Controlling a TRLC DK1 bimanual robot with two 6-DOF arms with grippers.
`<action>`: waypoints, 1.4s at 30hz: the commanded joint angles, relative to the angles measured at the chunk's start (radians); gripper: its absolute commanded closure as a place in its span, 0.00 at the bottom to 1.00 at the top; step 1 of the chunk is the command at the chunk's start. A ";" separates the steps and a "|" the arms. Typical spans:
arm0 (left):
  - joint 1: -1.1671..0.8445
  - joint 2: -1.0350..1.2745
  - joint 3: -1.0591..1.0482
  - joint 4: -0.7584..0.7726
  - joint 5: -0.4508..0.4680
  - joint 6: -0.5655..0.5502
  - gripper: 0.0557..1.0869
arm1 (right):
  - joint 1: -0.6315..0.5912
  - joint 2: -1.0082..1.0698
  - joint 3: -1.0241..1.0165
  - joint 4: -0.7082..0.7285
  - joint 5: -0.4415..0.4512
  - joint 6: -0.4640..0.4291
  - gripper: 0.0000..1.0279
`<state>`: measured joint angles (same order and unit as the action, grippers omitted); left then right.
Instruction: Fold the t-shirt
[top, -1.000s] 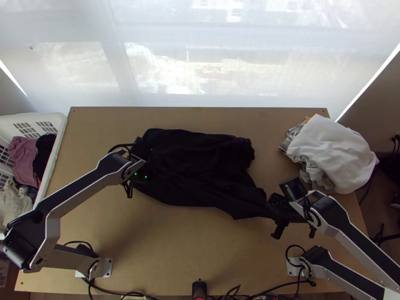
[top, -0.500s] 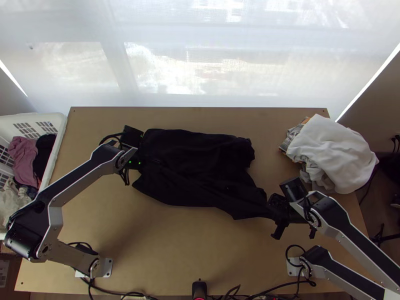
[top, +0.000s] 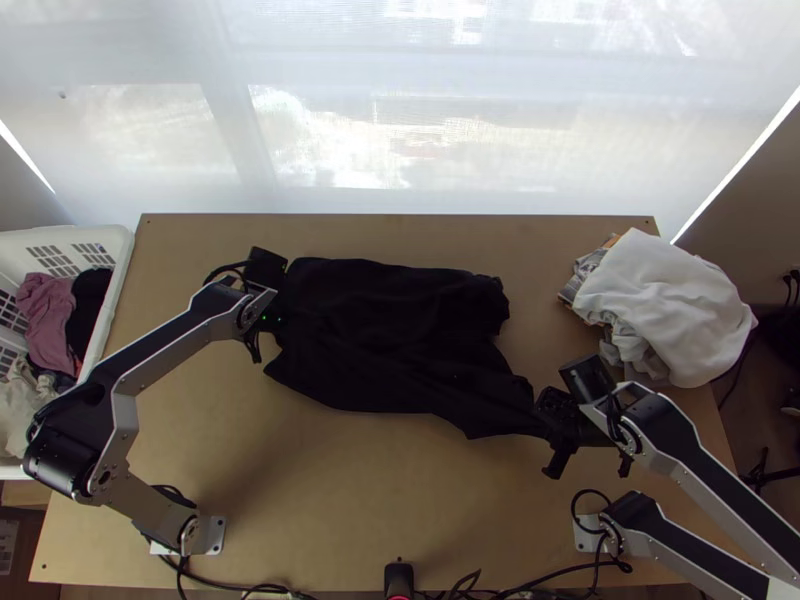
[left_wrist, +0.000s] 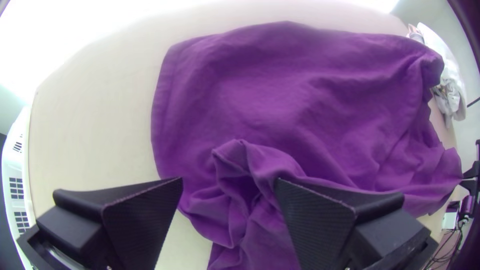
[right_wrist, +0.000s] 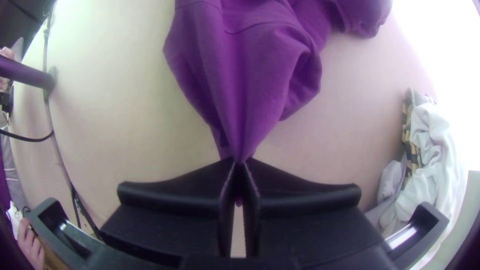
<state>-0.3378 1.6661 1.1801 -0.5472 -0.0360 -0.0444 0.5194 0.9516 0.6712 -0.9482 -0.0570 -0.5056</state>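
Observation:
In the top view my left gripper (top: 272, 318) is at the left end of the dark t-shirt (top: 390, 320), while my right gripper (top: 562, 425) is at its lower right corner. The left wrist view shows my left gripper (left_wrist: 230, 182) standing open over the t-shirt (left_wrist: 310, 100), which looks purple there and is bunched into ridges between and below the fingers. Seen from the right wrist, my right gripper (right_wrist: 240, 162) is shut on a gathered end of the t-shirt (right_wrist: 245, 80). The cloth lies loosely spread, with wrinkles.
A pile of white and grey cloths (top: 665, 305) lies at the table's right. A white laundry basket (top: 118, 260) with clothes stands at the left edge. Cables run along the table's near edge (top: 320, 575). Bare wood shows in front of the t-shirt.
My left gripper has moved up the picture and slightly left, from over the t-shirt's left part to its left end. The right arm and the t-shirt look unmoved.

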 joint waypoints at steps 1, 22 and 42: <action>0.029 -0.008 0.039 -0.011 -0.019 -0.028 0.14 | 0.001 0.003 -0.002 0.000 0.002 -0.002 0.97; -0.012 0.043 0.041 -0.051 -0.007 -0.049 0.18 | -0.007 0.003 -0.005 0.003 0.008 -0.004 0.97; -0.024 0.077 0.013 0.010 0.024 -0.061 0.60 | -0.013 -0.004 -0.001 0.000 0.008 -0.002 0.97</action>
<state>-0.3664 1.7287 1.2022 -0.5610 -0.0154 -0.1051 0.5076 0.9504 0.6685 -0.9455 -0.0494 -0.5091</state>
